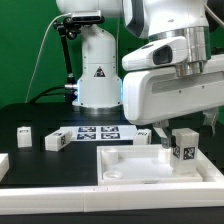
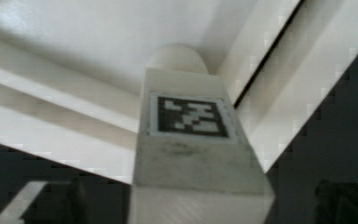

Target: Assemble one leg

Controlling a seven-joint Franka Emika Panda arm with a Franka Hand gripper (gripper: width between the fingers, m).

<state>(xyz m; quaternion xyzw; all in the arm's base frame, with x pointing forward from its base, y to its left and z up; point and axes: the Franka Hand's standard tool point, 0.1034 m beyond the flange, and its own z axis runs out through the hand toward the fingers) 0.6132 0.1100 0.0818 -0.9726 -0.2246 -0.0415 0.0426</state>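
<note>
One tray, four legs: the leg stands upright at the tray's corner on the exterior view's right, and three spare legs lie on the table at its left and behind it. The pincer gapes wide around the leg, fingers clear of it

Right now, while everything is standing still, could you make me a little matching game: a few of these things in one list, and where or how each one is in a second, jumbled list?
Things:
1. gripper
2. leg showing its tag
3. marker board
4. tray-like part

Descriptions:
A. lies flat in front of the robot's white base
B. stands upright just under the gripper
C. jaws open
D. big, white, with a raised rim, at the front of the exterior view

Pairs: 1-C, 2-B, 3-A, 4-D
</note>
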